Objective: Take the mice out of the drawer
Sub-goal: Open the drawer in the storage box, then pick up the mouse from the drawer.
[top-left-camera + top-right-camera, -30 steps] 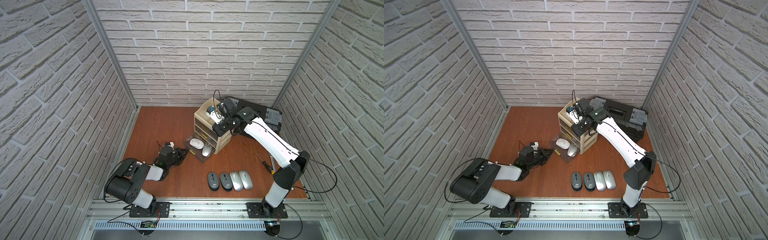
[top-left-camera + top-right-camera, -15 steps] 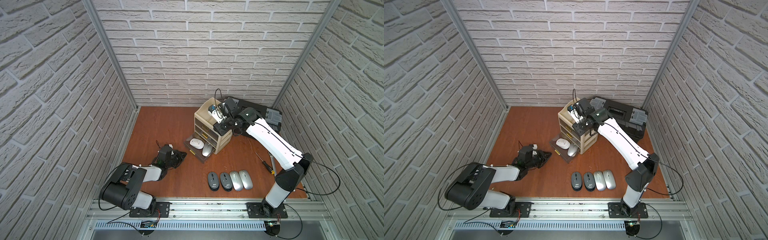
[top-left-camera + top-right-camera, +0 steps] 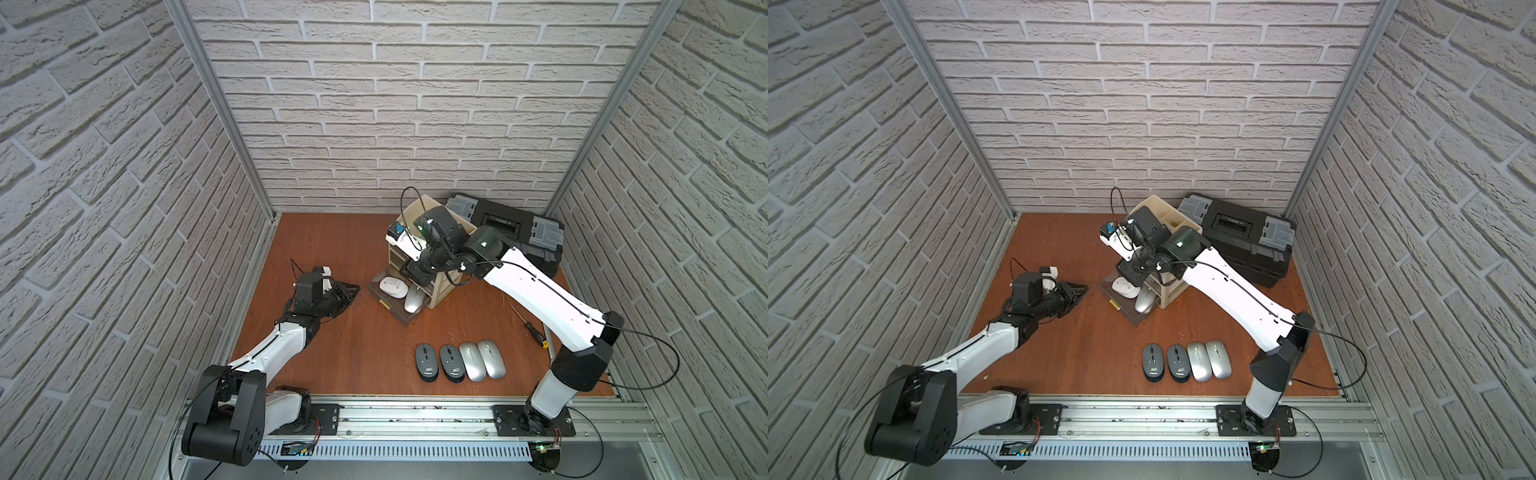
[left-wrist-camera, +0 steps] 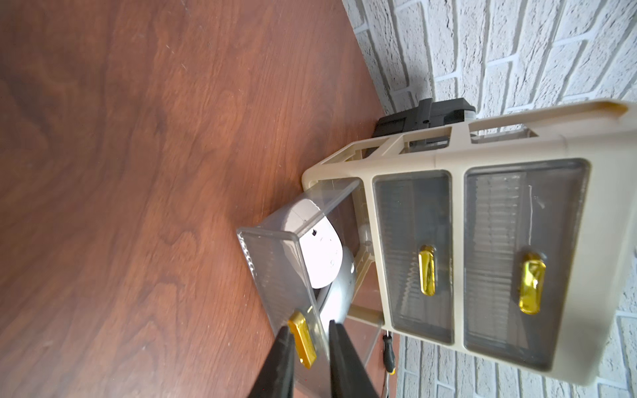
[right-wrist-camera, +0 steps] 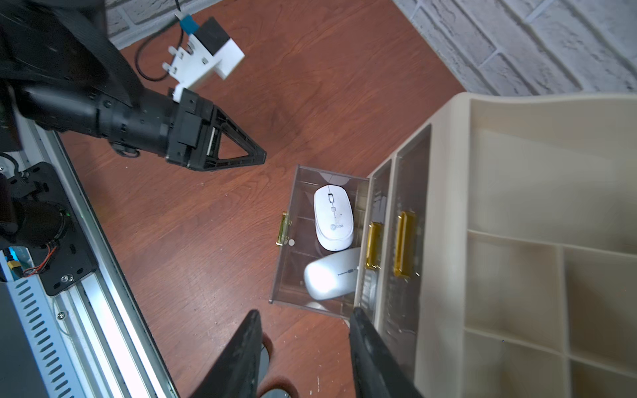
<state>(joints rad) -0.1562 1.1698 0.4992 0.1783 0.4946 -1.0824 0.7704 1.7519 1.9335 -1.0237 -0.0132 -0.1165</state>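
The white mouse (image 5: 333,220) and a silver mouse (image 5: 331,274) are still lying side by side in the pulled-out bottom drawer (image 5: 291,193) of the beige organizer (image 5: 517,172), the silver one partly tucked under the organizer's frame. The row of four mice (image 3: 452,362), two dark grey and two silver, is sitting on the table (image 3: 332,249) near its front edge. Over the last second the left gripper (image 5: 263,158) has been backing away from the drawer's gold handle (image 5: 283,229). It is now lying apart from the handle, its jaws only narrowly parted and holding nothing. In the same span the right gripper (image 5: 306,311) has been spreading its jaws. It is now moving well above the drawer with the jaws partly open and empty, the silver mouse nearest below it. The drawer-opening step seems to be finished, and the right arm appears to be readying to pick up one of the two mice still inside, probably the silver one.
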